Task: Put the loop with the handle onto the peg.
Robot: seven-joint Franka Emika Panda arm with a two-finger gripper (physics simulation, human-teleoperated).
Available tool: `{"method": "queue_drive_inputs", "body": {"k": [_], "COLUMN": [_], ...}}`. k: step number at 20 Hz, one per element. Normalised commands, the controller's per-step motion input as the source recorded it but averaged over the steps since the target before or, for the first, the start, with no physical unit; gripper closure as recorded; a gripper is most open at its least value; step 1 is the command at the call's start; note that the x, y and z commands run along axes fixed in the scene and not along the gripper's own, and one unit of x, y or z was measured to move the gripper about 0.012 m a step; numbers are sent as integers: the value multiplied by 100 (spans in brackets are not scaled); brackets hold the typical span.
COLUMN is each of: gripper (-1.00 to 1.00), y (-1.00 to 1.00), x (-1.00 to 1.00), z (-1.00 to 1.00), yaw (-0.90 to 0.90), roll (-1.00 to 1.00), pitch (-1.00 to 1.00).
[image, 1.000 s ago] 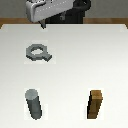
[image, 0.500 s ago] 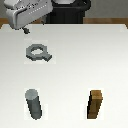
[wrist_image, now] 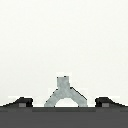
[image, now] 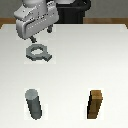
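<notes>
End effector (image: 33, 39) lower, white table (image: 75, 60).

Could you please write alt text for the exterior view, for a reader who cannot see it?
A robot gripper hangs just behind a flat grey ring with a stubby handle, lying on a white table. Nearer the camera stand an upright dark grey peg and, toward the exterior view's right, a brown wooden block.

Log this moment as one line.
phase: approach | gripper: open, above ring, holding nothing | ring: flat on table, not grasped | peg: upright, bare | wooden block: upright, apart from peg
</notes>
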Motion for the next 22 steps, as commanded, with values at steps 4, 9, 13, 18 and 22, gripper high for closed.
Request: {"method": "queue_drive_inputs", "body": {"k": [4, 9, 13, 18, 22], "gripper": [-100, -100, -100, -100, 100], "y": [0, 0, 0, 0, 0], "x": [0, -4, -50, 0, 0], "z": [-75, -100, 0, -80, 0], "yaw": [0, 0, 0, 0, 0], "roll": [0, 0, 0, 0, 0], "pitch": [0, 0, 0, 0, 0]}}
